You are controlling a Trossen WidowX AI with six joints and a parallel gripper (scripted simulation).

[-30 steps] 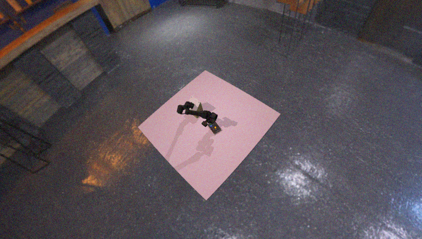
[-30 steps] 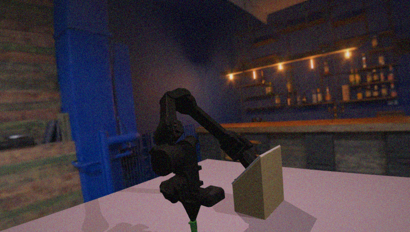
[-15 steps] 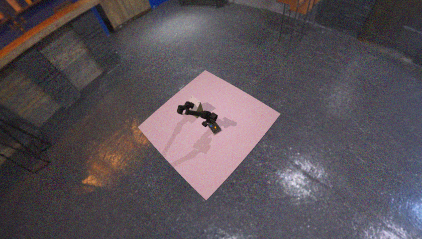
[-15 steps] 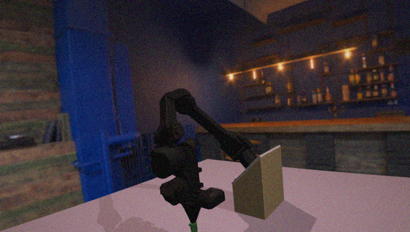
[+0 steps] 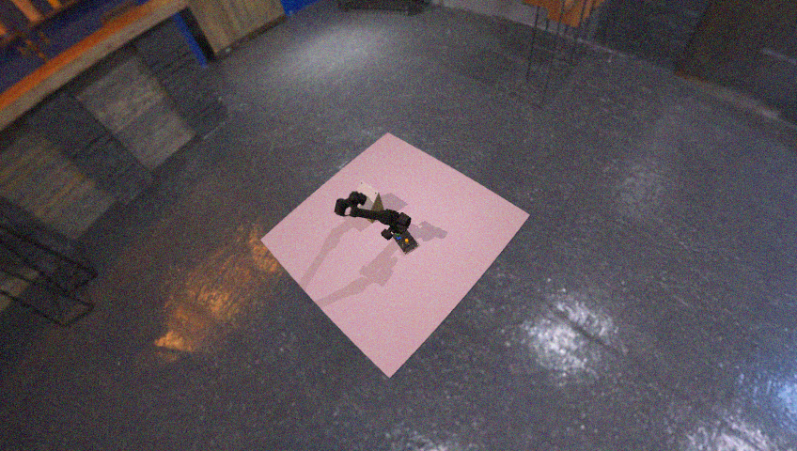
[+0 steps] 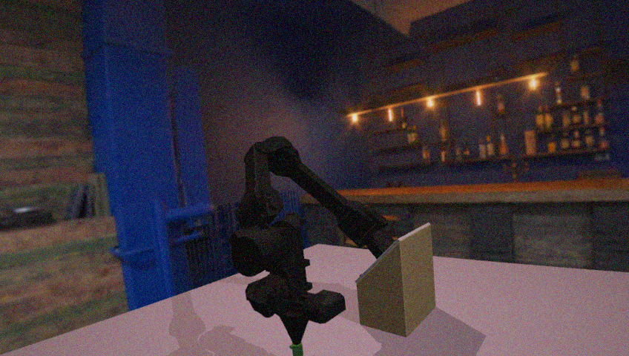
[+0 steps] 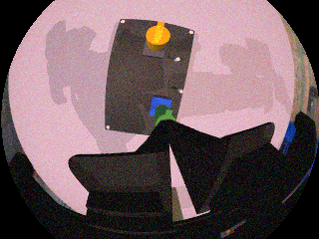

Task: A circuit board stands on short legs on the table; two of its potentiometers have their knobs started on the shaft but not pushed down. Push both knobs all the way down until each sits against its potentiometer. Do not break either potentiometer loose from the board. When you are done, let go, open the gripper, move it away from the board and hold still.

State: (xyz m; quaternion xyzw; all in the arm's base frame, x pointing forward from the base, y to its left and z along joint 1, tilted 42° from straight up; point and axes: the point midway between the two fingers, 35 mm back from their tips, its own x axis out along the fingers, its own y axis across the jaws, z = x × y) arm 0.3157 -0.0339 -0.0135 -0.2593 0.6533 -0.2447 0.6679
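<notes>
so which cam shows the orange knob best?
Wrist. The orange knob sits unobstructed near the far edge of the circuit board, ahead of the shut gripper. Top view shows only a tiny orange dot beside the arm. Exterior view doesn't show it at all.

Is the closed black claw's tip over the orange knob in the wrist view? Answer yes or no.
No: the closed black claw meets the small green knob by the blue potentiometer; the orange knob sits apart at the board's far end.

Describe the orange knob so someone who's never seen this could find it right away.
Find the dark circuit board on the pink table. The orange knob sits near its far edge, away from the end effector; the other knob is green, on a blue base.
</notes>
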